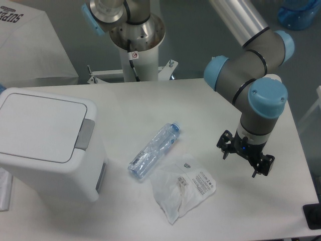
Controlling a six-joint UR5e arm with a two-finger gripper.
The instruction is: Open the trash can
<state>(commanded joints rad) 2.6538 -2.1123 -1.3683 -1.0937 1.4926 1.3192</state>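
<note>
The trash can (47, 145) is a large white boxy bin at the table's left side. Its flat white lid (40, 125) lies closed, and a grey push-button tab (85, 134) sits on the lid's right edge. My gripper (246, 159) hangs over the right part of the table, far to the right of the bin. Its two black fingers stand apart with nothing between them, so it is open.
An empty clear plastic bottle with a blue cap (153, 150) lies between bin and gripper. A crumpled clear plastic bag (183, 188) lies just in front of it. The arm's base column (138, 45) stands at the table's back edge.
</note>
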